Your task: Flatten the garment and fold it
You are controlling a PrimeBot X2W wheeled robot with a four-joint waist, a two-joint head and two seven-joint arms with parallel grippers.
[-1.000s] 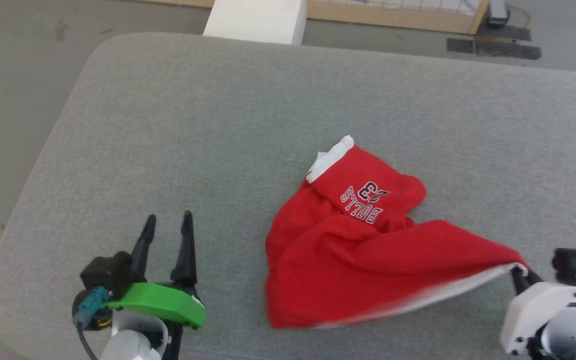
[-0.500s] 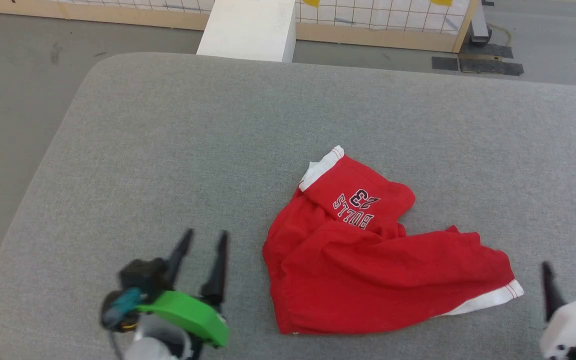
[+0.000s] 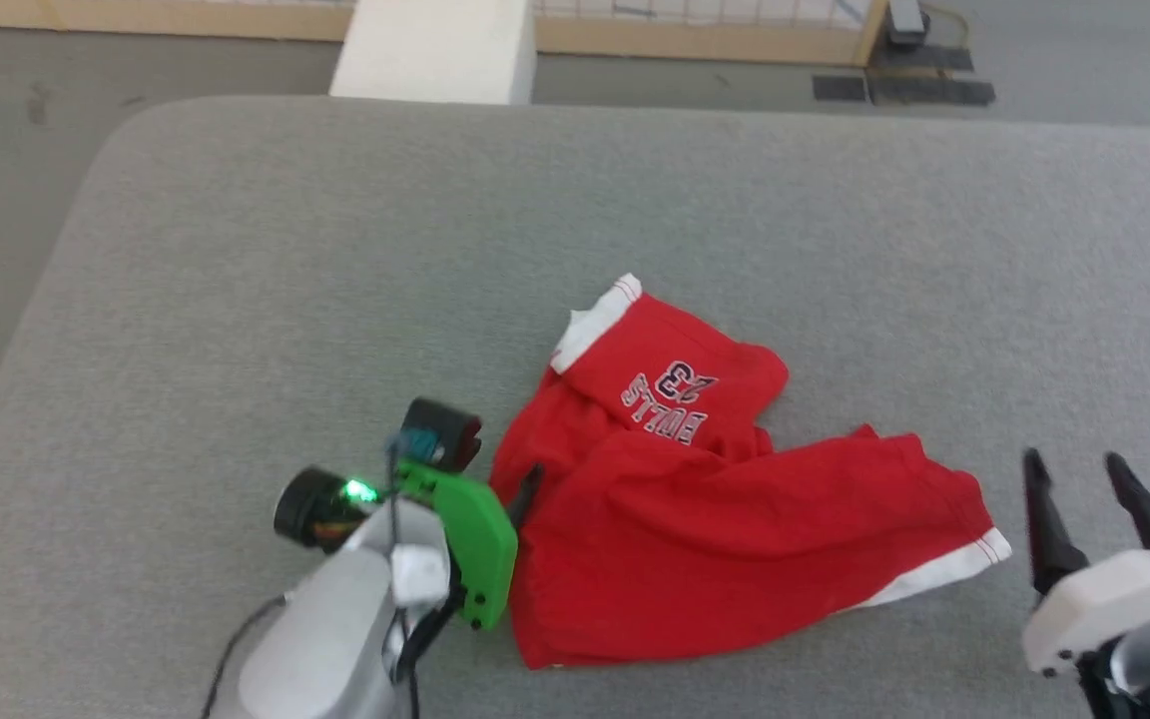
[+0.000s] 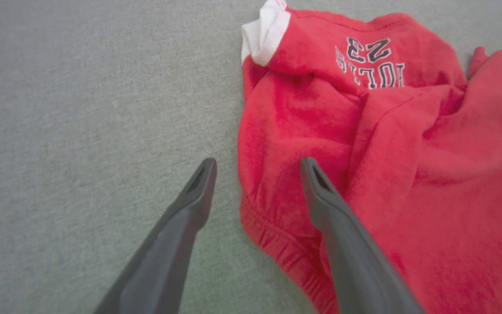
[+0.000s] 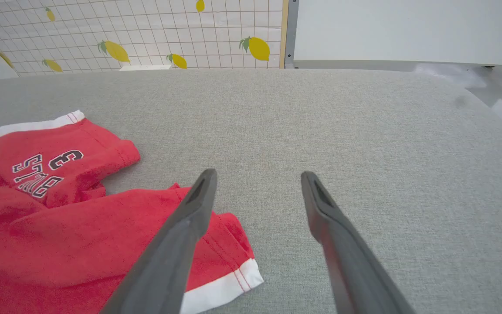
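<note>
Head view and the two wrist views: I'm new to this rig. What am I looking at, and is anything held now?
The wide picture is from the robot's head, looking down at a grey padded table. Red shorts lie crumpled on it, "BULLS 23" print up. The other two pictures come from cameras on each wrist, looking along that gripper's two dark fingers. The left gripper is open at the shorts' gathered edge, one finger over fabric, one over table. The right gripper is open beside the white-banded leg hem. Nothing is held.
</note>
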